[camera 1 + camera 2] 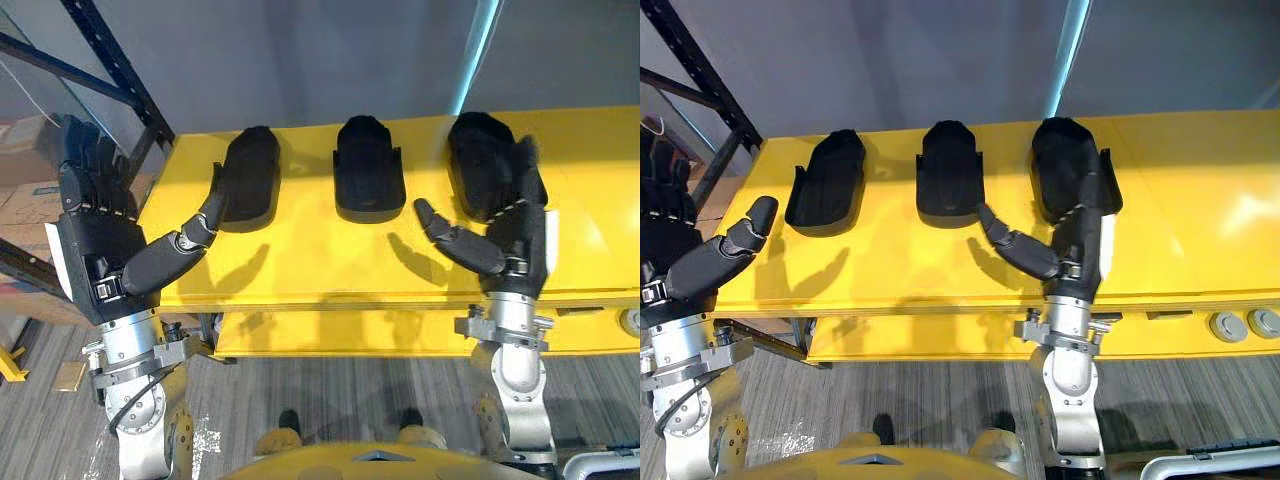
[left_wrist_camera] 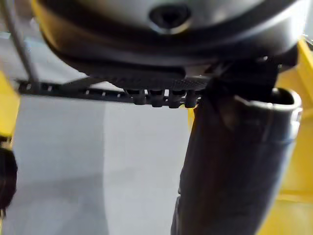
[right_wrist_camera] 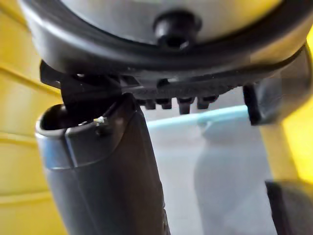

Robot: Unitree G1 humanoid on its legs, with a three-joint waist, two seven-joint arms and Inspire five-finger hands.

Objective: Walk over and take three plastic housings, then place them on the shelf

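Three black plastic housings lie in a row on the yellow table top (image 1: 320, 260): a left one (image 1: 248, 178), a middle one (image 1: 368, 168) and a right one (image 1: 485, 160). My left hand (image 1: 95, 230) is raised at the table's left end, open, with its fingers straight and its thumb (image 1: 190, 235) reaching toward the near end of the left housing. My right hand (image 1: 515, 235) is open too. Its straight fingers stand in front of the right housing's near right side, and its thumb (image 1: 1015, 245) points left over bare table. Neither hand holds anything.
A dark blue rack frame (image 1: 110, 60) slants along the table's left end, with cardboard boxes (image 1: 25, 200) behind it. A grey wall with a light-blue strip (image 1: 480, 50) backs the table. Round knobs (image 1: 1230, 325) sit on the front face at the right.
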